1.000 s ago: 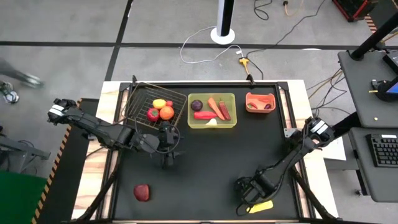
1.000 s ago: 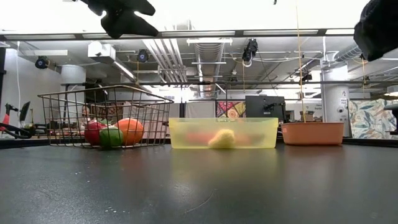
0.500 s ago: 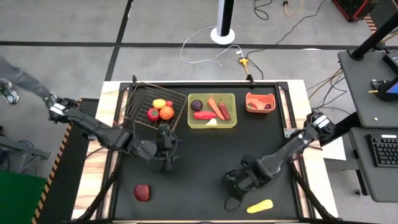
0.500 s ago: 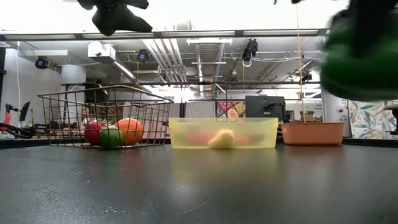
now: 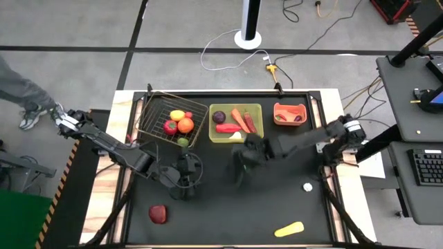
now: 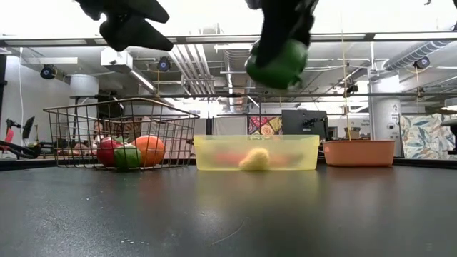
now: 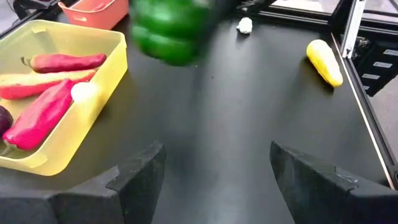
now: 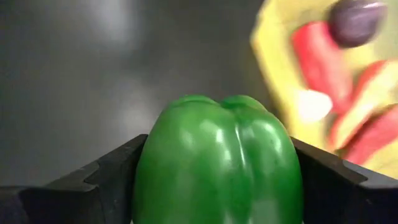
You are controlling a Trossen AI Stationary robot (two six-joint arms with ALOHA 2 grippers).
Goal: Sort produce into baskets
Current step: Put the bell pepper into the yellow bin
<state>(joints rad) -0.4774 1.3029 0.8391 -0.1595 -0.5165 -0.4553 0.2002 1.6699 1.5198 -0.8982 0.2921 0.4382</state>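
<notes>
My right gripper (image 5: 241,158) is shut on a green pepper (image 6: 277,63), held high over the middle of the table, just in front of the yellow-green tray (image 5: 235,140). The pepper also shows in the left wrist view (image 7: 171,28). My left gripper (image 5: 185,170) is open and empty, raised in front of the wire basket (image 5: 149,111). The wire basket holds a lemon, a tomato and other fruit. The yellow-green tray holds a carrot, red pieces and a purple beet. The salmon bin (image 5: 289,105) stands at the far right. My right gripper pinches the green pepper's two opposite sides (image 8: 149,168) between its two fingers (image 8: 106,180). The fingers come from above, pointing down. The pepper hangs below them, lifted well clear of the table.
A dark red piece (image 5: 158,214) lies on the table at the near left. A yellow piece (image 5: 288,229) lies at the near right. A small white garlic (image 5: 307,187) lies near the right edge. The middle of the black table is bare.
My right gripper has lifted the green pepper from the near right corner, beside the yellow piece, and carried it toward the far left, up to the front of the yellow-green tray. My left gripper has drifted a little toward the near edge.
</notes>
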